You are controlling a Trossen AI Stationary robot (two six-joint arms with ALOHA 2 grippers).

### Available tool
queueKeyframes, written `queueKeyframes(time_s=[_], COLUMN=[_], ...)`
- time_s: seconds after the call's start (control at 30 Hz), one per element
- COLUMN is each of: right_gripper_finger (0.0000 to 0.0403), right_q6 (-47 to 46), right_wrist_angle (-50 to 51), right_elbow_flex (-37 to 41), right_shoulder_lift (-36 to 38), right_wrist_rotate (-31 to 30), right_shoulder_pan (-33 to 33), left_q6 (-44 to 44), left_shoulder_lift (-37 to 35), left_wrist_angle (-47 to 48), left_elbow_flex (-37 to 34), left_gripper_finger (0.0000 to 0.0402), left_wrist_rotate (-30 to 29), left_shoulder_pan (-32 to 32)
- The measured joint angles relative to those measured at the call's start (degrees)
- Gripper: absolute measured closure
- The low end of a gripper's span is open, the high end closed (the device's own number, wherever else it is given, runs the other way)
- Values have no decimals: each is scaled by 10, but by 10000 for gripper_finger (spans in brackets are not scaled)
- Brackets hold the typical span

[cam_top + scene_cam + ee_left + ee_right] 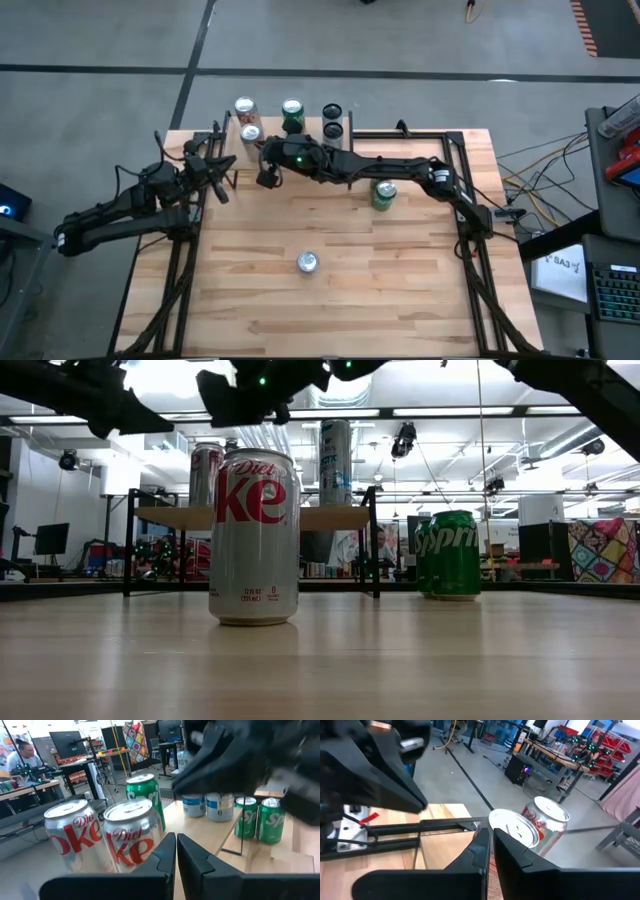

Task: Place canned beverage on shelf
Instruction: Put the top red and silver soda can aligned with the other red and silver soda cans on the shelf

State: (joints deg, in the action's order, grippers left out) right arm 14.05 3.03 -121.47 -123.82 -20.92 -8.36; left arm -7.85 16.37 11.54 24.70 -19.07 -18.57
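My right claw [268, 178] is pressed together, empty, just short of the shelf [340, 517]. The Diet Coke can [308, 262] stands on the bench well away from it. Judging it stiff, slick, dentable: grip its mid-wall squarely. Left claw [222, 192] is together too, idle.

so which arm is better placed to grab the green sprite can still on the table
Right, probably: its arm stretches directly above the green Sprite can, though its shut right gripper sits near the shelf. The shut left gripper is farther off.

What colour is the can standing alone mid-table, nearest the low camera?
Silver with red Diet Coke lettering; the can shows best in the low view.
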Motion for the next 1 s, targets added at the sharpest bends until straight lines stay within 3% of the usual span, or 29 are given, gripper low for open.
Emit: queueKeyframes(time_s=[0.2,0.37,0.5,0.73,1.0], right_gripper_finger=[390,390,390,390,390], right_q6=[-6,-5,-5,-4,5], right_wrist_angle=[-16,-40,-47,-47,-32], right_elbow_flex=[0,0,0,0,0], right_shoulder_lift=[-10,-10,-11,-11,-10], right_wrist_rotate=[0,0,0,0,-1], right_shoulder_pan=[-2,-2,-2,-2,2], left_q6=[-20,-93,-158,-191,-223], left_shoulder_lift=[19,50,87,169,247], left_wrist_angle=[-55,-138,-199,-199,-121], left_elbow_flex=[-2,-2,-2,35,104], left_gripper_finger=[402,402,402,402,402], left_wrist_rotate=[-4,-73,-96,-95,-78], left_shoulder_pan=[0,-1,-11,-49,-94])
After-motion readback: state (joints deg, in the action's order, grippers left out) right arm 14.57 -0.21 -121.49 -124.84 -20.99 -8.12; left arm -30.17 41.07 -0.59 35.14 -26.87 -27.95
